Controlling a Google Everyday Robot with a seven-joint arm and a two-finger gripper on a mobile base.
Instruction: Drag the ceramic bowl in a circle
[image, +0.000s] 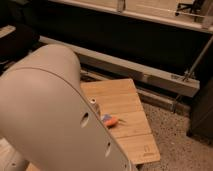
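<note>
Here the gripper's jaws are shut, hidden behind the arm (50, 115) — white bottle (111, 120) peeks out.

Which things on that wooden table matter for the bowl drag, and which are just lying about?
Job:
- ceramic bowl, out of view
- gripper, out of view, shut

Lying about:
- white bottle
- wooden table
- robot arm, blocking the view
</note>
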